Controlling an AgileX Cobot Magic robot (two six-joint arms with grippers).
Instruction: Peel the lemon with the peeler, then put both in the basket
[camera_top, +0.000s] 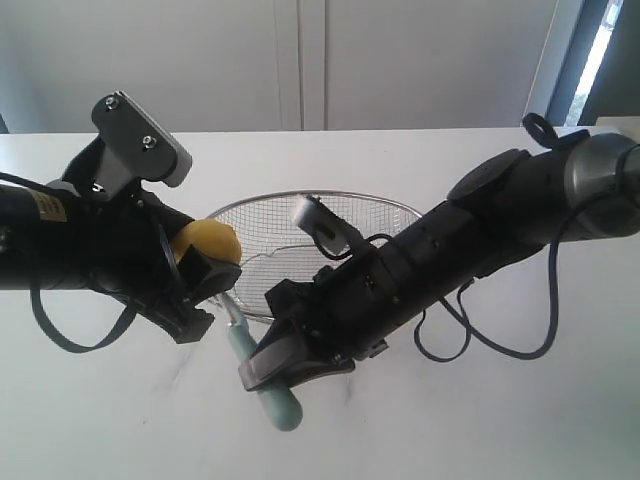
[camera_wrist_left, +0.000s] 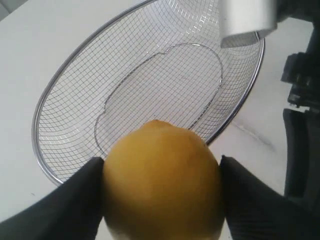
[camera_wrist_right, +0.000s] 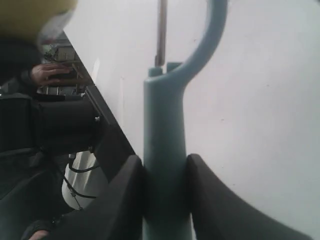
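My left gripper (camera_top: 203, 272) is shut on the yellow lemon (camera_top: 208, 242), held above the table just left of the wire mesh basket (camera_top: 320, 197). In the left wrist view the lemon (camera_wrist_left: 162, 182) fills the space between the black fingers (camera_wrist_left: 70, 205), with the basket (camera_wrist_left: 47, 105) lying beyond it. My right gripper (camera_top: 270, 372) is shut on the pale teal peeler (camera_top: 278, 402), in front of the basket. Its head points up toward the lemon. In the right wrist view the peeler (camera_wrist_right: 165, 145) stands between the pads (camera_wrist_right: 122, 200); its blade end reaches near the lemon (camera_wrist_right: 30, 12).
Both arms hang over a white table (camera_top: 480, 420). Black cables (camera_top: 500, 340) loop under the right arm. The silver camera housing (camera_wrist_left: 247, 20) of the right arm hovers over the basket's far side. A pale wall stands behind the table.
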